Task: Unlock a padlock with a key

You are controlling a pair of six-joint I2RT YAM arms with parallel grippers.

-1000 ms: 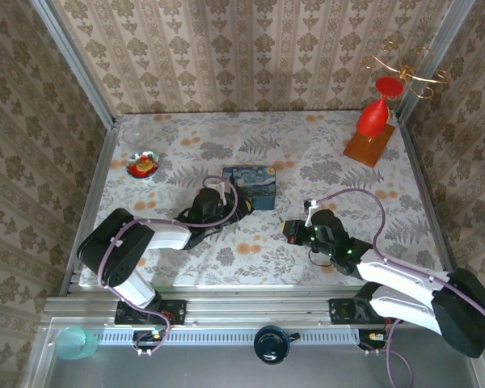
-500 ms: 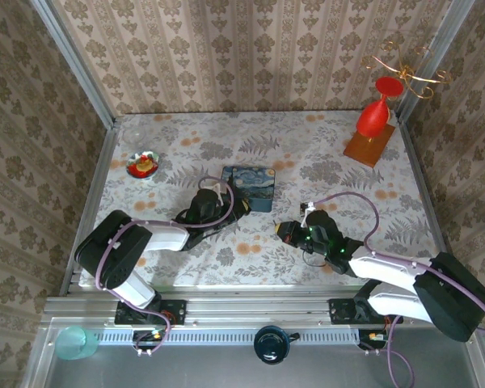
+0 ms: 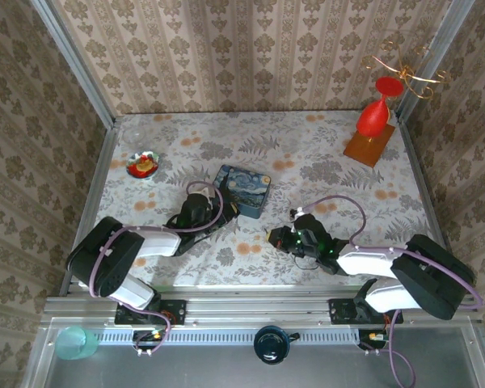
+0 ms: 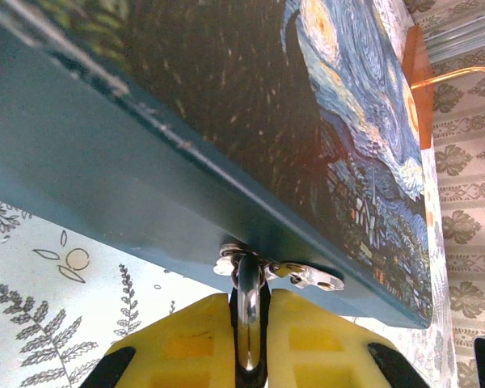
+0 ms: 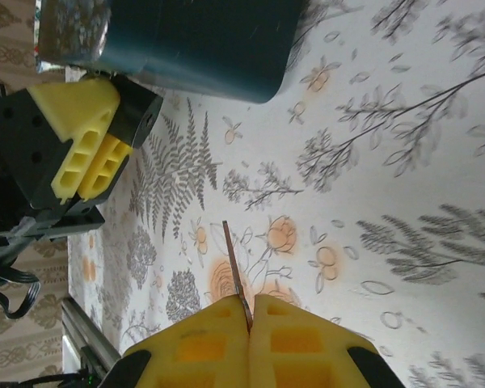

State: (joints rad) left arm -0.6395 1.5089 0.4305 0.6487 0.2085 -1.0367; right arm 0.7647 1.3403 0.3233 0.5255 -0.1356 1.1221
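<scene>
the blue painted tin (image 3: 244,187) is now turned clockwise as seen from above and sits slightly further left. the left gripper (image 3: 229,212), with the padlock (image 4: 249,315) pinched in it, has drawn back leftward. the right gripper (image 3: 272,237), carrying the key (image 5: 235,271), has crept left, its forearm lying lower.

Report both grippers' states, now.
Left gripper: shut on the padlock, which hangs from the blue tin.
Right gripper: shut on the key.
</scene>
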